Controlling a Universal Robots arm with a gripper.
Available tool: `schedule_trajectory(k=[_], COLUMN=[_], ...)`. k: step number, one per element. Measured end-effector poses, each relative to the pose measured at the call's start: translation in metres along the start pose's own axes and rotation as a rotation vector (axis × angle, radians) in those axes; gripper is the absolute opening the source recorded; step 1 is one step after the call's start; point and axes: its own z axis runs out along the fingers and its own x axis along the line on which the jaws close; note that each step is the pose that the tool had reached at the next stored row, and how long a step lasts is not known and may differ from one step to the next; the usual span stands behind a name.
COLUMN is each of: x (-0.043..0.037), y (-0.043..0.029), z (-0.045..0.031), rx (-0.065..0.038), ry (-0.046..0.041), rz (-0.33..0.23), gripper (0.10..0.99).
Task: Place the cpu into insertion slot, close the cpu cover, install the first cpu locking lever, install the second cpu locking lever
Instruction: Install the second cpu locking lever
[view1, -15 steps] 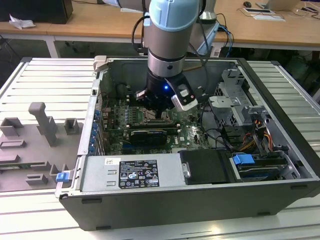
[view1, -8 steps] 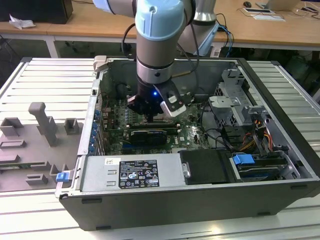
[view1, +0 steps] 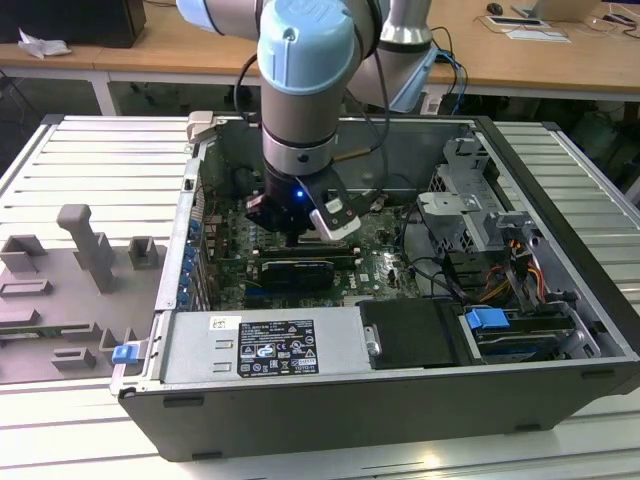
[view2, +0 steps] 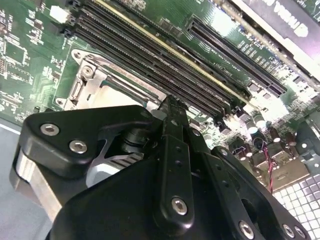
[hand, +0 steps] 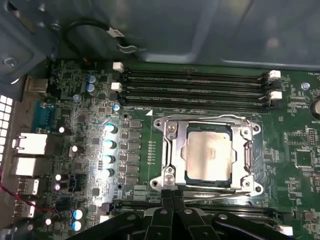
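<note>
Inside the open grey metal computer case (view1: 330, 420), lying on a ribbed pale metal table (view1: 90, 165) with wooden desks (view1: 180, 50) behind, the pale blue and grey robot arm (view1: 305, 60) reaches down to the green motherboard (view1: 385, 265). Black gripper (view1: 300, 232) sits just above the board, beside the long black graphics card (view1: 300, 270). One blue-tabbed drive bay (view1: 520, 330) sits toward the exterior view's right of the arm.

Second wrist view: gripper fingers (view2: 172, 150) pressed together, holding nothing, right next to the silvery socket rim (view2: 87, 75); long black memory slots (view2: 150, 60) beyond.

First wrist view: pale silvery-beige square cpu (hand: 209, 152) seated in the square insertion slot (hand: 186, 176), thin silvery frame cpu cover (hand: 172, 150) down around it. Gripper (hand: 172, 197) touches the socket edge. Four memory slots (hand: 195, 85) on the far side.
</note>
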Motion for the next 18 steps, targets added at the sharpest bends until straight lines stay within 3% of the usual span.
schedule_trajectory(k=[3,5,8,10,16,18], x=[0.0058,0.0059,0.0061,0.0071,0.0107,0.0107], y=[-0.0030,-0.0036,-0.0050,-0.0056,-0.0056,-0.0040], z=[0.0036,0.0063,0.0119,0.0156,0.0157,0.0076], rx=[-0.024,-0.030,-0.048,-0.072,-0.080,-0.080], ry=[-0.0017,-0.0019,-0.0026,-0.0038,-0.0041,-0.0041], rz=[0.000,0.000,0.000,-0.001,-0.002,-0.002], gripper=[0.106,0.106,0.106,0.106,0.106,0.106])
